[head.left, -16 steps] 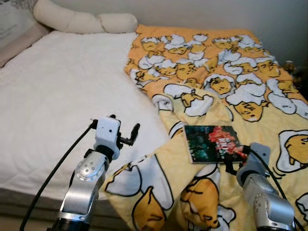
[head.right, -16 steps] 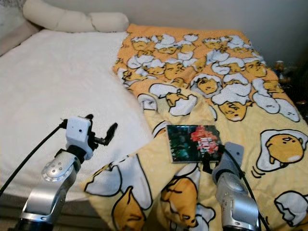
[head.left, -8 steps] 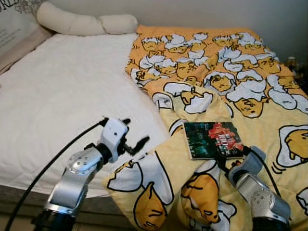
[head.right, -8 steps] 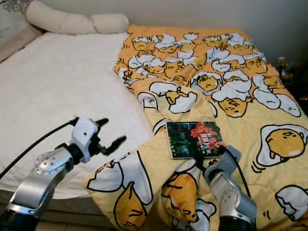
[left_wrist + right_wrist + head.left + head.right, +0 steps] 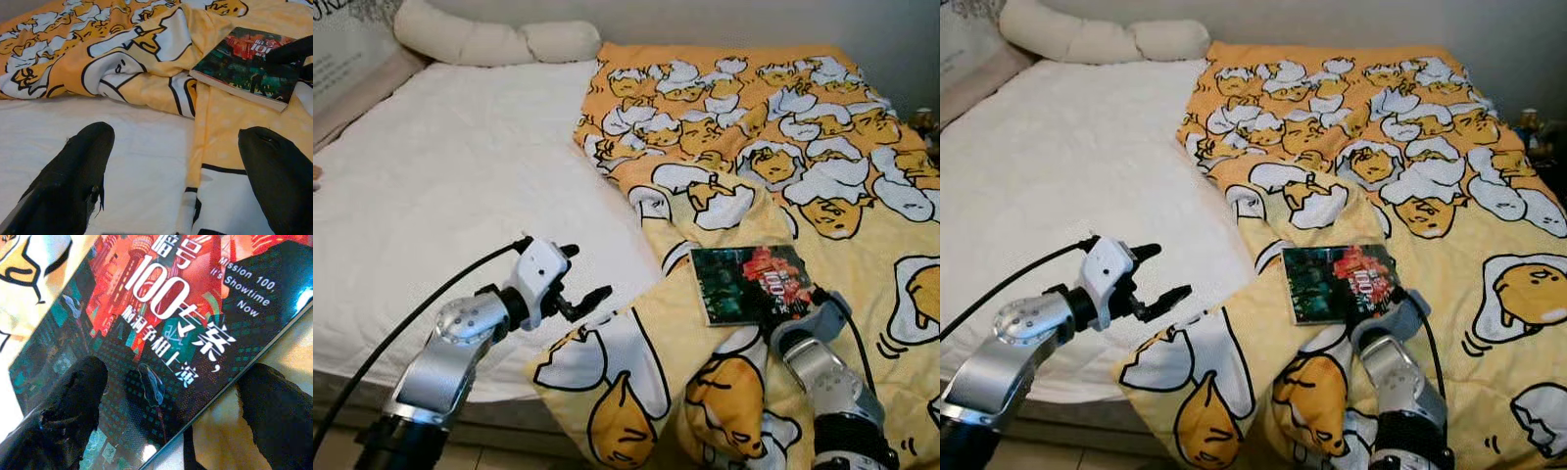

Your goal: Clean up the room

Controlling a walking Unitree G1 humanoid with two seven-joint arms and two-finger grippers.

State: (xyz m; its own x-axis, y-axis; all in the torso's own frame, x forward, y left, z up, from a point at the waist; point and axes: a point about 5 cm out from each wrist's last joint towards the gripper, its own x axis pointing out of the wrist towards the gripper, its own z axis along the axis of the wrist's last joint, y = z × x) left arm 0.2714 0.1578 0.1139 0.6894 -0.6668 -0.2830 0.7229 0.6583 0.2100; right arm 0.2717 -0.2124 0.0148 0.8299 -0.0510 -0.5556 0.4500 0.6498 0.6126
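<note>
Glossy dark paperback book point(image 5: 748, 284) lies on the yellow egg-print blanket point(image 5: 822, 176); the right tool point(image 5: 161, 396), spread, has closed in over its corner, while the left tool point(image 5: 582, 296) hovers open nearby.

Yellow-orange blanket point(image 5: 783, 147), white-and-yellow egg cartoons.
White sheet point(image 5: 440, 206); dark green and red book point(image 5: 749, 284), white lettering.

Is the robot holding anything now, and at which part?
Nothing is gripped yet. The right gripper has its jaws open, one over the dark glossy book cover, one beside its edge. The left gripper hangs open over the white sheet.
</note>
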